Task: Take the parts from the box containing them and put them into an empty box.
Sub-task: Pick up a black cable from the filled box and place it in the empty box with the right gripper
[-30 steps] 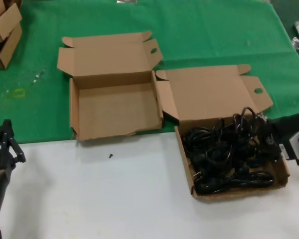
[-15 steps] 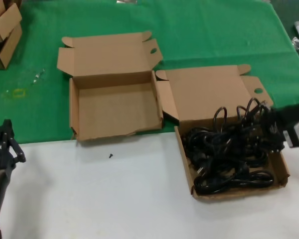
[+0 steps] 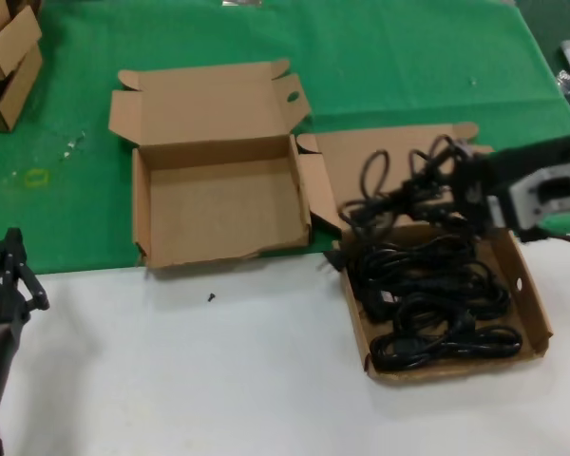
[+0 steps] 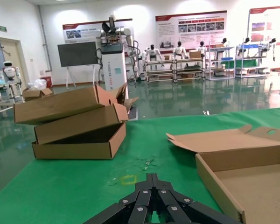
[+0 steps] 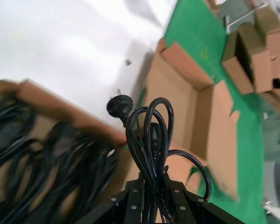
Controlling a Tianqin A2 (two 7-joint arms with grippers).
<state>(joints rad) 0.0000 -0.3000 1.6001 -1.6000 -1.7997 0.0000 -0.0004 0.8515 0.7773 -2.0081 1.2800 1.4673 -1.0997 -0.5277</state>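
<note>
Empty box (image 3: 218, 204) left of cord box (image 3: 532, 294); stacked cartons (image 3: 5, 62) far left.

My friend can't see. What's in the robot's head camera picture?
The right gripper holds a black power cord above the box of cords. An empty box sits open left of it, and the left gripper waits low on the left.

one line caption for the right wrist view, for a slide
Right gripper shut on a looped power cord, its plug pointing toward the white table.
</note>
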